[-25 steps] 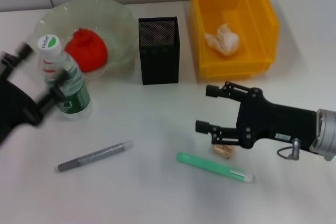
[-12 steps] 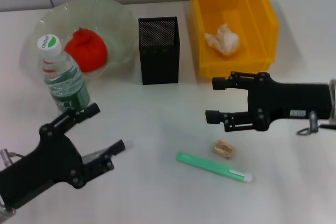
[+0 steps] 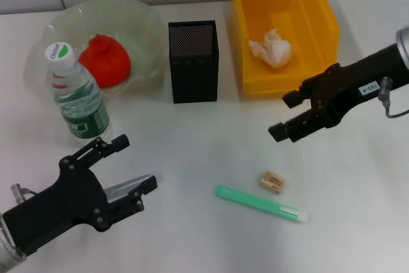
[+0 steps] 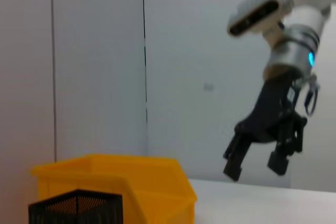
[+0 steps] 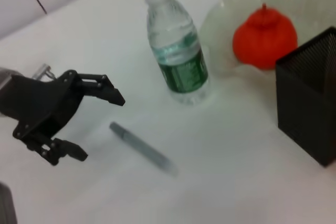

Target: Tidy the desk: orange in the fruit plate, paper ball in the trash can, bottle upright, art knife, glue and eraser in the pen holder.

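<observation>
**Desk-tidying scene: both arms above the white tabletop**

White tabletop fills the head view, backed by a pale panelled wall. At about 11 o'clock sits the fruit plate, a pale green ruffled dish with the orange resting inside it. Just beside the plate's near rim stands the bottle, upright, white cap on top and green label band around its body. At 12 o'clock stands the pen holder, a black mesh square cup. At 1 o'clock is the trash can, a yellow bin holding the paper ball. Near 5 o'clock lies the eraser, a small tan block flat on the table, and just beside it a green pen-shaped tool lies slantwise, apart from the eraser.

At 8 o'clock the left gripper hovers low over the table, its fingers spread wide with nothing between them; a grey marker-like stick lies under the nearer finger, partly hidden. The right wrist view shows the same stick on the table near the bottle, the left gripper gaping beside it.

At 3 o'clock the right gripper is raised above the table, fingers parted and empty, well clear of the eraser. The left wrist view shows it held in the air beyond the trash can.
</observation>
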Robot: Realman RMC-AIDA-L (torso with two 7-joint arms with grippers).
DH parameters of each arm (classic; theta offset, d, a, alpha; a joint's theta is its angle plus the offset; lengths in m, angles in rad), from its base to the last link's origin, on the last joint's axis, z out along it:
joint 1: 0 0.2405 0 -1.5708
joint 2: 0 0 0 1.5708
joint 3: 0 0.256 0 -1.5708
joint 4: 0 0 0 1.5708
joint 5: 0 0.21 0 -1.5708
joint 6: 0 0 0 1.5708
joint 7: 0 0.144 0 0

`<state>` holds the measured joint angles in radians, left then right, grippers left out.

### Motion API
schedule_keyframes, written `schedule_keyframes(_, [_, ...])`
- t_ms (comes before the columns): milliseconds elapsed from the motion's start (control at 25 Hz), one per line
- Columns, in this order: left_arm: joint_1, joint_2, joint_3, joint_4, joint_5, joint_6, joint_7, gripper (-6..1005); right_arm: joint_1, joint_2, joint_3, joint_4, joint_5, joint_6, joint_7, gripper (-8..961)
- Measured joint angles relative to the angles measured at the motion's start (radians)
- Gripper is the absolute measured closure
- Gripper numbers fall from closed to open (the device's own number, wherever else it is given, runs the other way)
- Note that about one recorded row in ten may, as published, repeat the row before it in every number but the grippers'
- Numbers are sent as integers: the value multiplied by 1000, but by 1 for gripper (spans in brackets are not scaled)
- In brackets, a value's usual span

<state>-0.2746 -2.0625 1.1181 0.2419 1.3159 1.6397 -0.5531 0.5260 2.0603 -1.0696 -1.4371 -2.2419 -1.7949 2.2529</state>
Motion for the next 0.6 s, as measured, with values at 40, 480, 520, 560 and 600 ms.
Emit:
schedule_keyframes(40, [-1,0,0,0,4,-6,-5,205,21,4,-5,-16,-33,-22,24,130])
schedule_keyframes(480, [-5,2,15,4,8,-23,-26,207,146,17,-280,-66,-262,-127,172,131])
schedule_keyframes(520, [-5,2,15,4,8,-24,-26,207,152,17,-309,-66,-269,-123,175,131])
schedule_keyframes(560, [-6,1,15,5,8,-27,-26,207,155,17,-328,-66,-272,-119,176,131])
schedule_keyframes(600, [-7,1,16,5,8,-28,-26,207,158,18,-343,-66,-274,-114,176,131])
